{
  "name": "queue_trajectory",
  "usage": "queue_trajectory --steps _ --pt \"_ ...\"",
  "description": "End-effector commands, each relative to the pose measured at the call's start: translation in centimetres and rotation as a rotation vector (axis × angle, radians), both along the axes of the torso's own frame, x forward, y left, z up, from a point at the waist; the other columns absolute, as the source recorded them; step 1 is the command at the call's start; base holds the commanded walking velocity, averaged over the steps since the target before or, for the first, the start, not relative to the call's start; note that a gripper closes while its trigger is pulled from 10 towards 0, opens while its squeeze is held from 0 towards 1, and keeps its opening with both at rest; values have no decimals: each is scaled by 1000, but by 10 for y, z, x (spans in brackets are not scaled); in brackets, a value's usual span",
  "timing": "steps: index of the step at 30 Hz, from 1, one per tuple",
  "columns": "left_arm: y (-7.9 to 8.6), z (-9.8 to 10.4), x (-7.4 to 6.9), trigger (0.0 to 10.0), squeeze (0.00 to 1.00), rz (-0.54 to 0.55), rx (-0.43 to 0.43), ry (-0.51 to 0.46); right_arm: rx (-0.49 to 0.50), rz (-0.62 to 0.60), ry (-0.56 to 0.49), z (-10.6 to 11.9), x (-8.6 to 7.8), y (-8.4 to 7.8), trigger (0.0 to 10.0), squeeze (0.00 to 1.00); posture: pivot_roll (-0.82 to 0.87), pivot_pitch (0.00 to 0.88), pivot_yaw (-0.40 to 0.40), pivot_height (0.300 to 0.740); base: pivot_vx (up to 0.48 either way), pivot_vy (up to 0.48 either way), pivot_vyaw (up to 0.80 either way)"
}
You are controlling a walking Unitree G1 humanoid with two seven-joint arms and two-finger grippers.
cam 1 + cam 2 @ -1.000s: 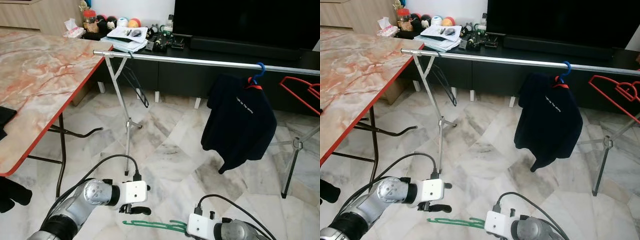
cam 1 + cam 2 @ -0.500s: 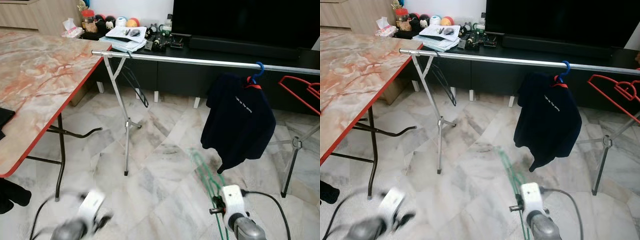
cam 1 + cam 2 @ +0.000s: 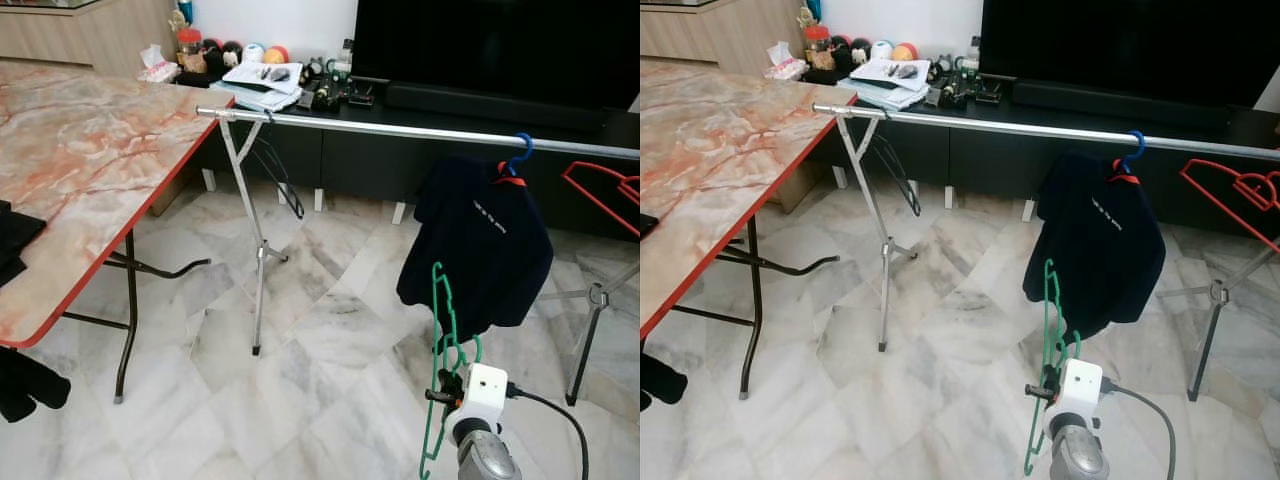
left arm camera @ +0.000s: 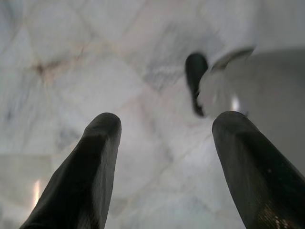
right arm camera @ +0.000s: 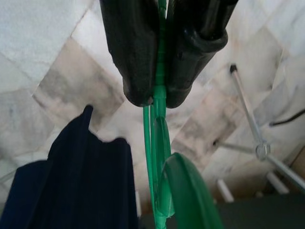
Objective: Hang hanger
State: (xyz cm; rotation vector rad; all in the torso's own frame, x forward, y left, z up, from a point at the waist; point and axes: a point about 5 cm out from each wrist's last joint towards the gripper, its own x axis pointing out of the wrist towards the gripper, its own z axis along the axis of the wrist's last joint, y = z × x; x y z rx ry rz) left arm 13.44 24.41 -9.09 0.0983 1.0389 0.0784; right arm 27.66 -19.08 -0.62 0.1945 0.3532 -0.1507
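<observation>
While the marble floor (image 3: 330,340) spreads pale and veined under everything I see, the marble-topped table (image 3: 90,170) with its red edge stands to my left, and the long black TV cabinet (image 3: 380,150) runs along the far wall with papers and small clutter on it. In front of the cabinet stretches the silver clothes rail (image 3: 420,130) on its crossed folding legs. A dark navy shirt (image 3: 480,250) hangs from the rail on a blue hanger (image 3: 518,150), and a red hanger (image 3: 600,190) hangs further along to the right.

I hold the green hanger (image 3: 442,350) upright in my right gripper (image 5: 159,90), low in front of me, just before the navy shirt and well below the rail. My two black fingers (image 5: 133,47) are pressed tight together on the green plastic, which runs out between their tips.

My left gripper (image 4: 164,138) points down at the floor with its fingers spread wide apart and nothing between them; a blurred dark and silver shape lies beyond one finger.
</observation>
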Motion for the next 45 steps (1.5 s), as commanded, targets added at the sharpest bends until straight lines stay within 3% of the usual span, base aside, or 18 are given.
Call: queue_trajectory --steps 1,9,22,30,45 --pt "-4 -1 0 10000 0 -23 -8 7 3 -34 -17 2 0 -3 10000 0 4 23 -24 740 0 0 0" --pt "-17 0 13 10000 0 -57 -28 -14 -16 -58 -15 0 -5 -6 10000 0 -12 17 -23 740 0 0 0" --pt "-22 -6 -1 10000 0 -54 -38 20 -33 -12 46 -10 -12 0 10000 0 -11 38 -30 740 0 0 0" --pt "-26 -6 0 10000 0 -66 -46 21 -43 7 40 -8 -9 1 10000 0 -18 39 -31 740 0 0 0" --pt "-27 -7 -2 10000 0 -70 -52 26 -59 32 37 -5 -6 5 10000 0 -10 43 -30 740 260 0 0"
